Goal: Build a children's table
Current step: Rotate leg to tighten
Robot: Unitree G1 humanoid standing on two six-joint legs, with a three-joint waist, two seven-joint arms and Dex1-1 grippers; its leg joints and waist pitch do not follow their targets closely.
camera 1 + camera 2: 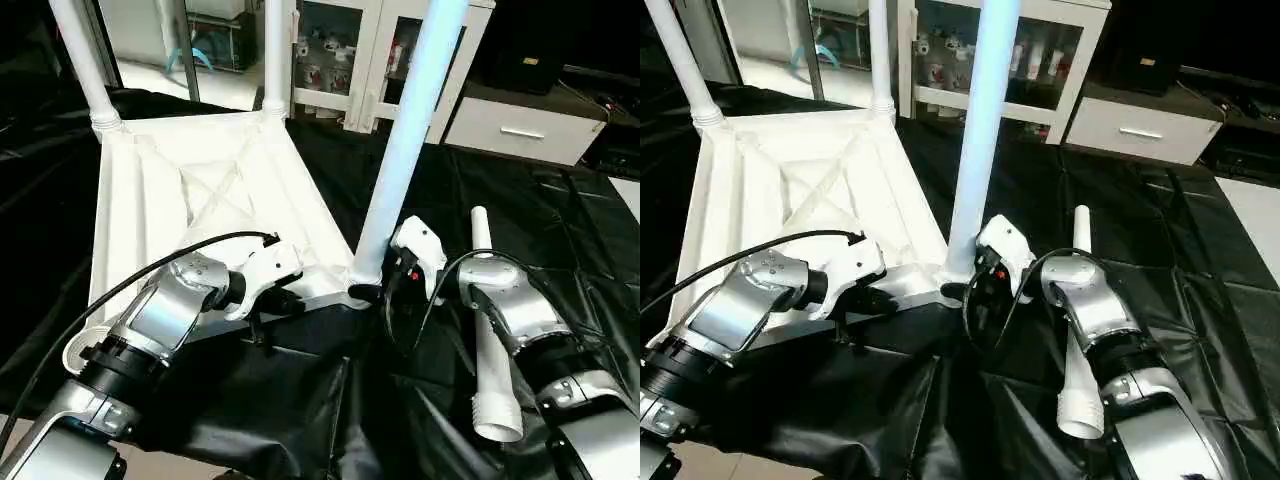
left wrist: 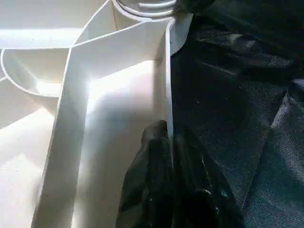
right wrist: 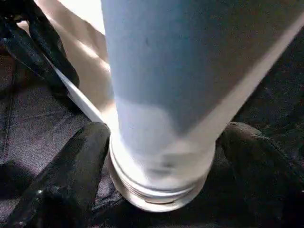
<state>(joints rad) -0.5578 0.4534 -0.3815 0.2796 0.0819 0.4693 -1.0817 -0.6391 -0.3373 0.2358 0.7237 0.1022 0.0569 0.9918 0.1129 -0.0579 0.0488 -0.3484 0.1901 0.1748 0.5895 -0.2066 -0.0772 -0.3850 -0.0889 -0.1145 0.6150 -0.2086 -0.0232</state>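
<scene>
Three white legs are standing upright in corner sockets of the upturned table top (image 1: 200, 190), which is lying ribbed side up on the black-covered work table (image 1: 560, 220): two far legs (image 1: 85, 60) (image 1: 273, 50) at the back corners and a near leg (image 1: 405, 140) rising from the front corner closest to the right arm. A fourth leg (image 1: 490, 350) is lying loose on the black cover, just beside the right forearm, its wide open end pointing toward the robot. The left gripper (image 2: 167, 156) is pinching the thin near edge wall of the table top, its black fingers (image 2: 147, 185) pressed together with the white rim running between them. The right gripper (image 3: 161, 156) is sitting at the base of the near leg, one finger on each side of the tube just above the threaded collar; the jaws are standing wide apart, and whether the right fingers (image 3: 71, 166) are actually pressing on the tube is hard to tell. A white cabinet (image 1: 380, 60) with glass doors is standing beyond the work table.
</scene>
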